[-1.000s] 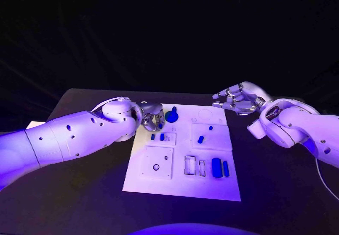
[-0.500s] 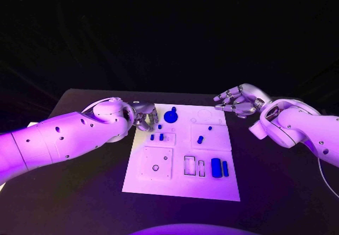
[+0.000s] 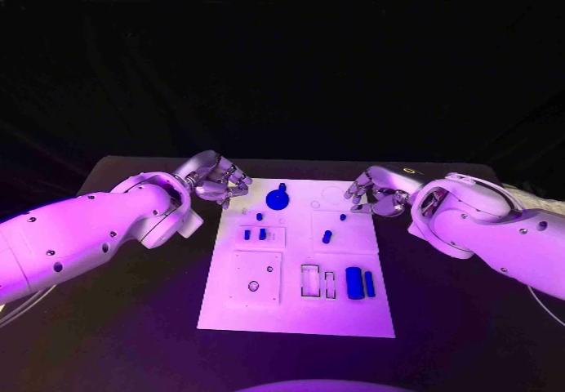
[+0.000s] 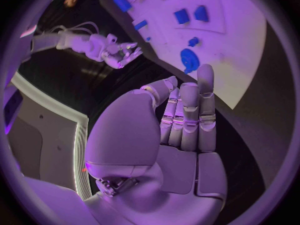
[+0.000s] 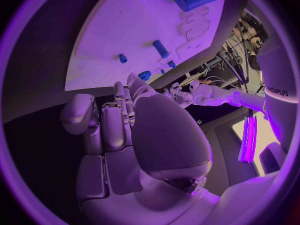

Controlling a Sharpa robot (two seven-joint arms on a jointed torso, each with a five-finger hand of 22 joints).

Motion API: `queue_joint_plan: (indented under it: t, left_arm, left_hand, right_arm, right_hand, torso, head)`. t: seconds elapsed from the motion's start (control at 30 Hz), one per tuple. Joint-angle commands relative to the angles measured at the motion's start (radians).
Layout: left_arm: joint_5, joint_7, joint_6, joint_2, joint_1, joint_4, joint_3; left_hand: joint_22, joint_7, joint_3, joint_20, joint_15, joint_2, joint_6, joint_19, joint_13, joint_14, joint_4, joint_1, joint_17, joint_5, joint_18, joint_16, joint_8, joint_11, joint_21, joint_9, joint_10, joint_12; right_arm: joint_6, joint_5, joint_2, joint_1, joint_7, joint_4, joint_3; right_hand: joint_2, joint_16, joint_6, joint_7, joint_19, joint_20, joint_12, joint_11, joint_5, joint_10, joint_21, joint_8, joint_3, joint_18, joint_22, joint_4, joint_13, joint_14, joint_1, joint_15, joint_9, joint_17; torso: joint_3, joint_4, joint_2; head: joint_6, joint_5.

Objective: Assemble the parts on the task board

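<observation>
The board looks like smooth, matt white plastic with shallow moulded recesses. The parts on it are smooth blue plastic with a slight sheen. The bench is matt black. Both arms have glossy plastic shells; the left hand and right hand look like brushed, silvery metal.

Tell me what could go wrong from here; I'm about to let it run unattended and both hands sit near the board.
1. The left hand hovers empty beside the round blue part at the task board's far edge; a sweep inward could knock it.
2. The right hand hangs over the board's far right corner, so coming down there it might press or shift the board.
3. The small blue pieces look tiny against the fingers, so a pinch may slip.
</observation>
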Motion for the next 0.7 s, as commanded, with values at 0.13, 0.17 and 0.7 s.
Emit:
queue_joint_plan:
  t: [0.13,0.17,0.7]
  left_arm:
    - [0.88,0.272,-0.059,-0.02,-0.004,0.061,-0.009]
    - [0.903,0.282,-0.055,-0.024,-0.005,0.067,-0.01]
    - [0.971,0.295,-0.047,-0.039,-0.009,0.098,-0.015]
  left_hand:
    - [-0.02,-0.012,-0.057,-0.005,-0.007,0.015,0.007,-0.009,0.023,-0.018,0.025,-0.05,-0.031,-0.002,0.012,-0.013,0.01,-0.016,-0.03,-0.002,0.024,0.066]
    - [-0.022,-0.012,-0.061,-0.005,-0.008,0.017,0.007,-0.009,0.025,-0.02,0.025,-0.05,-0.034,-0.002,0.012,-0.015,0.01,-0.017,-0.032,-0.002,0.023,0.071]
    - [-0.032,-0.012,-0.075,-0.006,-0.008,0.029,0.006,-0.012,0.034,-0.042,0.014,-0.038,-0.075,0.0,0.011,-0.037,0.014,-0.017,-0.047,-0.003,0.007,0.097]
  right_arm:
    - [0.065,-0.303,0.023,-0.01,-0.096,0.009,-0.001]
    - [0.068,-0.318,0.028,-0.012,-0.102,0.007,-0.002]
    - [0.107,-0.396,0.088,-0.033,-0.112,-0.025,-0.019]
  right_hand:
    - [-0.032,-0.019,0.003,-0.017,0.004,-0.02,-0.05,-0.011,-0.04,0.019,-0.014,-0.019,0.05,0.018,-0.015,0.01,-0.065,0.044,-0.018,-0.026,-0.001,-0.021]
    - [-0.035,-0.024,0.001,-0.018,0.003,-0.021,-0.057,-0.012,-0.041,0.019,-0.018,-0.022,0.058,0.019,-0.02,0.011,-0.074,0.044,-0.021,-0.027,-0.001,-0.026]
    - [-0.043,-0.043,0.014,-0.021,0.006,-0.019,-0.082,-0.015,-0.048,0.04,-0.029,-0.023,0.127,0.018,-0.03,0.012,-0.132,0.046,-0.035,-0.027,0.001,-0.052]
  torso:
    - [-0.001,0.0029,0.0]
    - [-0.0012,0.0027,0.0]
    - [0.0001,0.0025,0.001]
  head:
    - [0.012,-0.028]
    - [0.009,-0.024]
    - [0.002,-0.013]
